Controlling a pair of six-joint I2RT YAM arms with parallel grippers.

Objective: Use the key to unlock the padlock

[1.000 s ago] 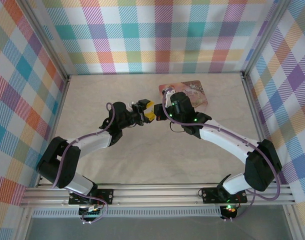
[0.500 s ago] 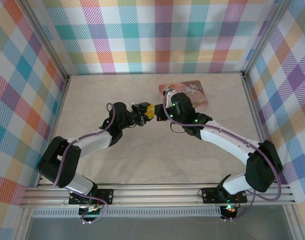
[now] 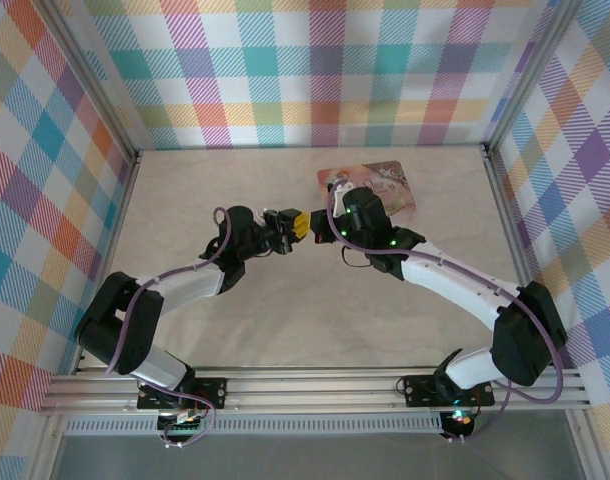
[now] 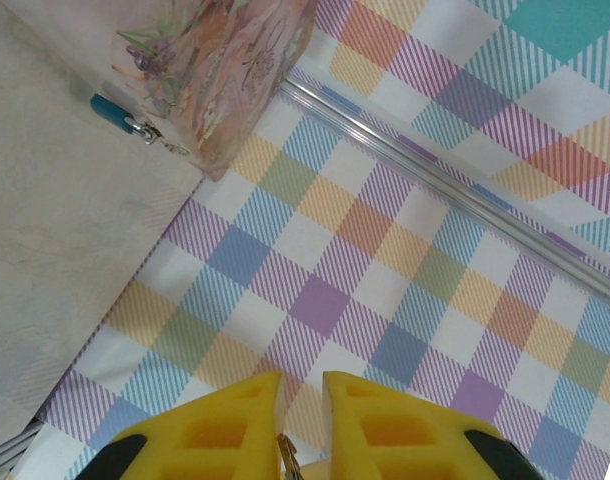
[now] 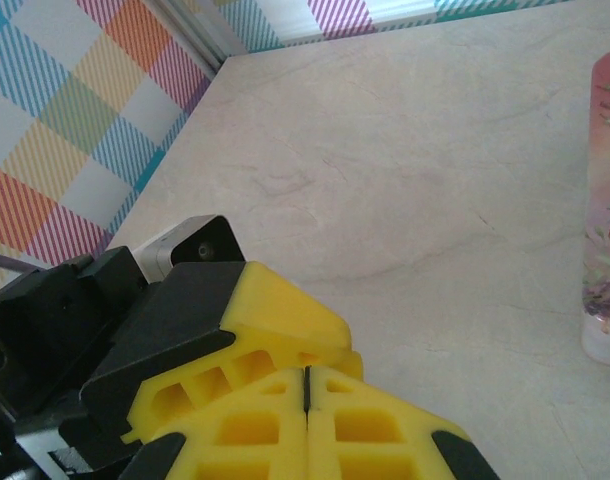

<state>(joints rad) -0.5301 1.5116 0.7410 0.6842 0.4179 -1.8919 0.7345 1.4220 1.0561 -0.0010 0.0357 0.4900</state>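
Left gripper [image 4: 301, 388] was pinched near-shut on the padlock. Right gripper [image 5: 306, 376] was shut tight, tips against the left's. A blue zip pull sat against the pink pouch, well apart from both.

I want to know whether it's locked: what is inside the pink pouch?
Nothing inside shows: the pouch looks closed, its printed side covering any contents. The blue zip pull lies on the table beside it, on the pouch's metal slider.
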